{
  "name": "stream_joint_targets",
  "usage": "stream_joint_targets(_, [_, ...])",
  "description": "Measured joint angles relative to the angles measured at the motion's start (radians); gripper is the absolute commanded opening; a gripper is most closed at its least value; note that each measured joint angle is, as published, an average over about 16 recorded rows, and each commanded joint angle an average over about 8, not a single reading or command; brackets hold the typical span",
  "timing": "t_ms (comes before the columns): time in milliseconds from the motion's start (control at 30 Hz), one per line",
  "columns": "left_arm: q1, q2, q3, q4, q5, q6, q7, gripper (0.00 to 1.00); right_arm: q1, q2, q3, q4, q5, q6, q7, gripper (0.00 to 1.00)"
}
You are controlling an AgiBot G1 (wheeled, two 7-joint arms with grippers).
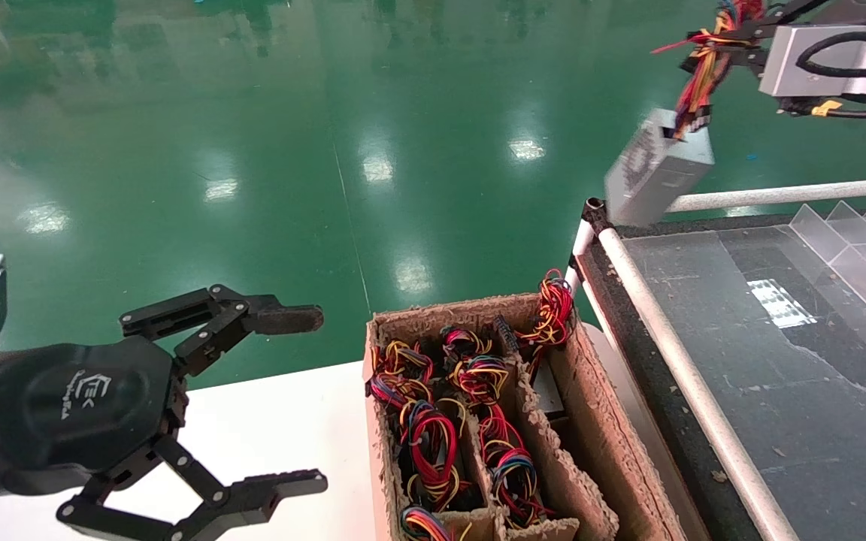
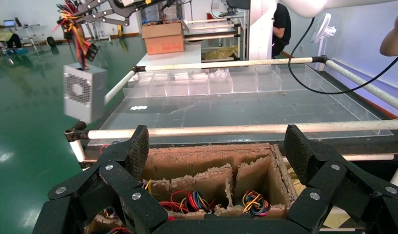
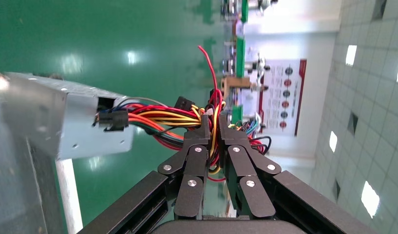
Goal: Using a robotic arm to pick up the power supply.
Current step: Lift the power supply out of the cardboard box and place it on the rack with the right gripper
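Observation:
The power supply [image 1: 658, 169], a small grey box with a round vent grille, hangs tilted in the air just above the far-left corner of the railed table. Its coloured wire bundle [image 1: 707, 68] runs up into my right gripper [image 1: 734, 34], which is shut on the wires, not on the box. The right wrist view shows the wires [image 3: 158, 117] pinched in the right gripper [image 3: 212, 124], with the power supply [image 3: 65, 117] dangling beyond. My left gripper [image 1: 313, 400] stays open at the lower left, holding nothing. Its wrist view shows the power supply [image 2: 85, 92] hanging far off.
A brown cardboard box [image 1: 591, 391] with dividers holds several more wire bundles on the white table [image 1: 275, 421]. The dark railed table [image 1: 779, 330] has white tube rails and clear plastic dividers [image 1: 861, 240] at its right side. Green floor lies beyond.

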Motion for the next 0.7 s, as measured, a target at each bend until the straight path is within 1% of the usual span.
stream_joint_targets(367, [0.0, 0.0, 0.0, 0.0, 0.0, 0.0, 0.0, 1.0, 0.062, -0.032, 0.001, -0.253, 0.006, 0.003, -0.207, 0.0])
stream_joint_targets(700, [0.0, 0.0, 0.001, 0.0, -0.001, 0.0, 0.0, 1.0, 0.095, -0.09, 0.004, -0.418, 0.021, 0.021, -0.332, 0.0])
